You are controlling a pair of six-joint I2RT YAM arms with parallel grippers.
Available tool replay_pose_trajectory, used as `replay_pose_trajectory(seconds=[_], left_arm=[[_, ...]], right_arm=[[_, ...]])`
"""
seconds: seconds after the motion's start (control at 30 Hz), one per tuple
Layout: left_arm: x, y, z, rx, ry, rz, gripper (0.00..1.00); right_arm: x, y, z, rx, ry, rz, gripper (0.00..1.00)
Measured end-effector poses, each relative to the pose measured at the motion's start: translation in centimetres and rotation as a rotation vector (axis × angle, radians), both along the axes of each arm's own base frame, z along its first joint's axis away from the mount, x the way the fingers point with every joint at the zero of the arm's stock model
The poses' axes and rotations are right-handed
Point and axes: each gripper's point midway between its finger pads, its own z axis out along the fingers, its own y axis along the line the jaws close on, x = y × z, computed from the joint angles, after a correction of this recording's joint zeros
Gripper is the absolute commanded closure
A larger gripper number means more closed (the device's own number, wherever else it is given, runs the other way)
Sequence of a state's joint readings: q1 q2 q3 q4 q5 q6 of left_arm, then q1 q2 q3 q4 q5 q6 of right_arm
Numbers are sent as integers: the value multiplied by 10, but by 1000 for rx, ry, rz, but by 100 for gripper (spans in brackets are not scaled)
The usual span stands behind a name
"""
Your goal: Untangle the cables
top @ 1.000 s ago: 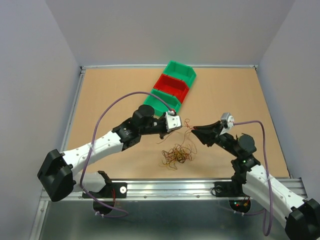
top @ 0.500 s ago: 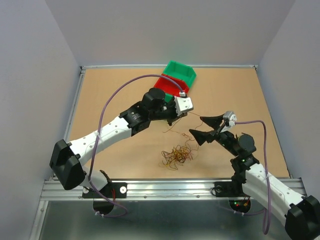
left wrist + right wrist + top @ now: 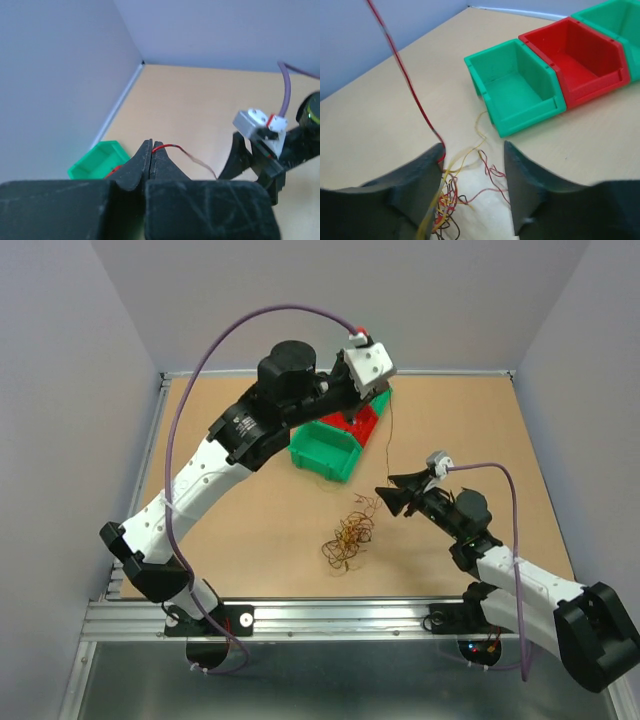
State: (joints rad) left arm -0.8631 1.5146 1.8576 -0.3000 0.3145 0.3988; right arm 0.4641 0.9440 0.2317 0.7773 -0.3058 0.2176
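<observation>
The cables [image 3: 348, 540] lie in a small clump of thin brown, red and yellow wires on the table; the clump also shows in the right wrist view [image 3: 440, 202]. My left gripper [image 3: 355, 405] is raised high over the red bin and is shut on one red wire [image 3: 170, 146], pinched at the jaw tips [image 3: 152, 146]. That wire [image 3: 390, 445] hangs down towards my right gripper. It runs past the left fingertip [image 3: 438, 150] in the right wrist view, [image 3: 395, 55] higher up. My right gripper [image 3: 383, 500] [image 3: 472, 147] is open just right of and above the clump.
Three bins stand in a row at the back: a green bin [image 3: 322, 452] [image 3: 520, 85], a red bin [image 3: 362, 428] [image 3: 575, 55] and a far green bin [image 3: 620, 20] partly hidden by the left gripper. Walls close in the table's left, back and right.
My left arm has risen and swung to the back over the bins, drawing one red wire out of the clump. My right gripper has opened and moved down towards the clump.
</observation>
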Motion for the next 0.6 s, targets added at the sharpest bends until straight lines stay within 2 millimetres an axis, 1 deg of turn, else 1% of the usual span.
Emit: replay_pose_trajectory(seconds=[0.03,0.07,0.1,0.13,0.17,0.23,0.33,0.47,0.5,0.53,0.57,0.6], left_arm=[[3,5,20,-28,-11,35,100],[5,6,30,-43,-18,52,100],[10,8,49,-80,-37,83,100],[14,12,61,-103,-43,117,100],[19,19,80,-142,-55,168,100],[26,29,104,-200,-72,232,100],[30,50,134,-287,-93,333,100],[33,79,161,-398,-114,450,100],[32,88,168,-430,-121,479,100],[31,95,173,-456,-126,499,100],[29,102,179,-481,-133,516,100],[28,106,183,-498,-137,524,100]], right_arm=[[2,1,1,-2,-1,-1,65],[5,1,3,1,-1,-6,68],[8,1,4,-1,-5,-12,73],[9,1,4,0,-7,-17,74],[11,1,4,0,-5,-25,74],[14,-1,1,-3,3,-44,74],[19,-4,-5,-11,21,-74,75],[28,-10,-12,-21,46,-129,75],[33,-12,-13,-22,55,-154,72],[35,-13,-13,-23,56,-162,64],[39,-15,-13,-24,61,-181,52],[41,-16,-13,-21,65,-193,25]])
